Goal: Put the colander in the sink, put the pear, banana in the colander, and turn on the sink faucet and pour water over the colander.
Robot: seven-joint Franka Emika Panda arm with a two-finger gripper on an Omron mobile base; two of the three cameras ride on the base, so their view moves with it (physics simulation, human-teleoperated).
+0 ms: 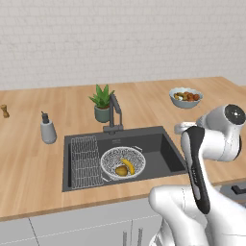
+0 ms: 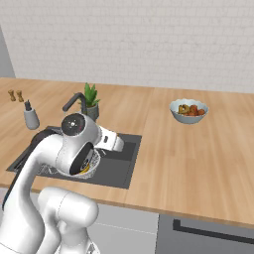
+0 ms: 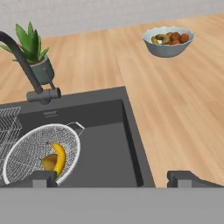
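With the banana [image 3: 60,158] and pear [image 3: 49,162] in the colander [image 1: 122,162] inside the sink [image 1: 158,146], the empty, wide-open pincer [image 3: 112,178] should next reach the sink faucet [image 3: 43,94] lever.

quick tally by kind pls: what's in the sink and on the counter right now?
Loose fruit: 2, the banana and the pear, both in the colander
Colanders: 1
Wire racks: 1
Faucets: 1
Fruit bowls: 1, fruit inside too small to count
Potted plants: 1
Soap dispensers: 1
Small brown shakers: 2
Total: 10
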